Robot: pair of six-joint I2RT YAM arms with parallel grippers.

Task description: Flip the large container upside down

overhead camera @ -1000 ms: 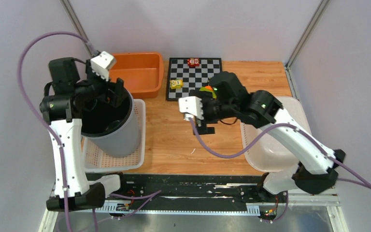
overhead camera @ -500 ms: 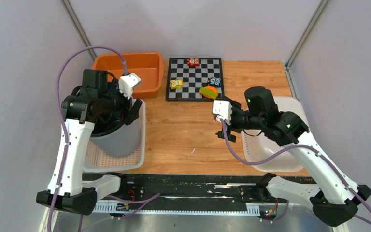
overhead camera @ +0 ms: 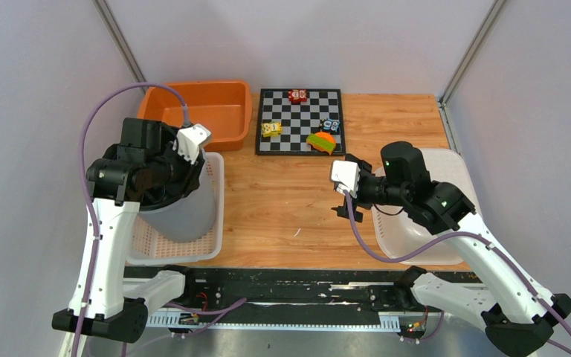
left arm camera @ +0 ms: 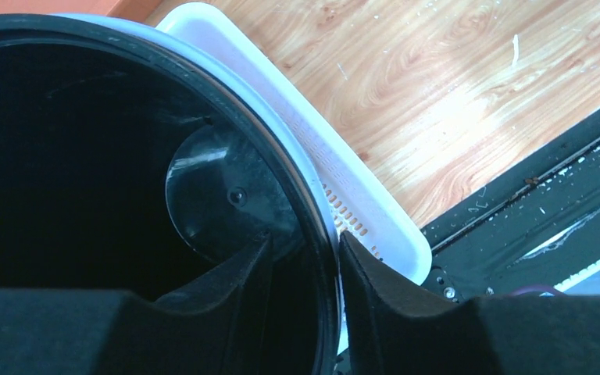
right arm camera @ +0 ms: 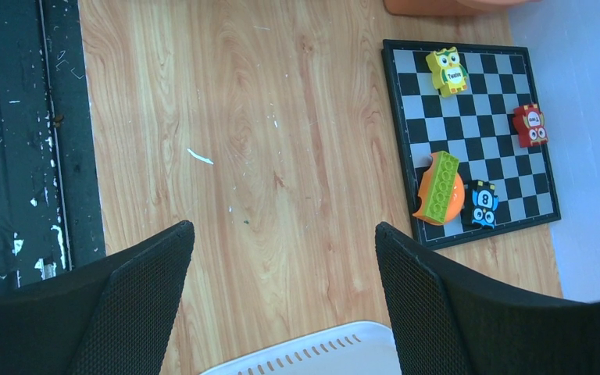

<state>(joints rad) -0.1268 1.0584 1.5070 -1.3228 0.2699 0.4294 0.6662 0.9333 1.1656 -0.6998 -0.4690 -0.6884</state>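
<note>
Wooden table point(overhead camera: 282, 201), left pincer point(left arm camera: 305, 242) closing on large container point(overhead camera: 186, 216) rim, right pincer point(right arm camera: 283, 230) spread.

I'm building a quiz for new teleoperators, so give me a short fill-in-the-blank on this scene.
1. The large container sits in the white basket with its opening facing ____.
2. The left claw has one finger inside the container and one outside, straddling its ____.
3. The right claw hangs ____ above the table, holding nothing.
4. The chessboard carries ____ toys.

Missing words: up; rim; open; four.
</note>
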